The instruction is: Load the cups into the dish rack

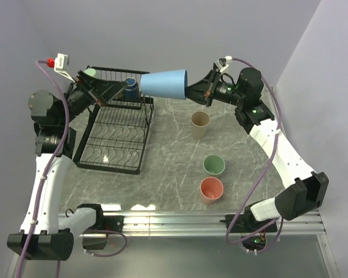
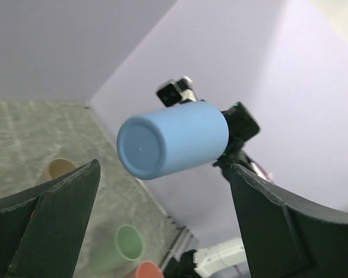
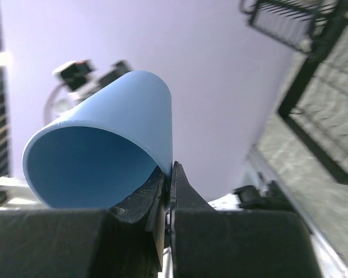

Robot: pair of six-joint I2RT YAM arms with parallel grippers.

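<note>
Light blue plastic fills the space between your two arms: the light blue cup (image 1: 165, 84) is off the surface (image 1: 174, 150), lying on its side in the air. Your right fingers (image 3: 169, 200) are clenched on its rim, one inside the mouth and one outside, so the mouth faces them. The closed base points at your left fingers (image 2: 58, 226). These are spread wide and grasp nothing. In the left wrist view the cup's base hangs between and beyond their tips, apart from both.

The black wire rack (image 1: 113, 136) lies under and just beside your left fingers. A dark blue cup (image 1: 131, 87) stands in its raised basket, close to their tips. A pale green cup (image 1: 90, 73) shows just behind them at the basket's far corner; you cannot tell whether it is inside.

Three more cups stand upright on the surface, below and on the near side of your right fingers and well apart from the rack. The beige cup (image 1: 200, 124) is closest to them, then a second green cup (image 1: 214, 165). The salmon cup (image 1: 211, 190) is just beside the green one.
</note>
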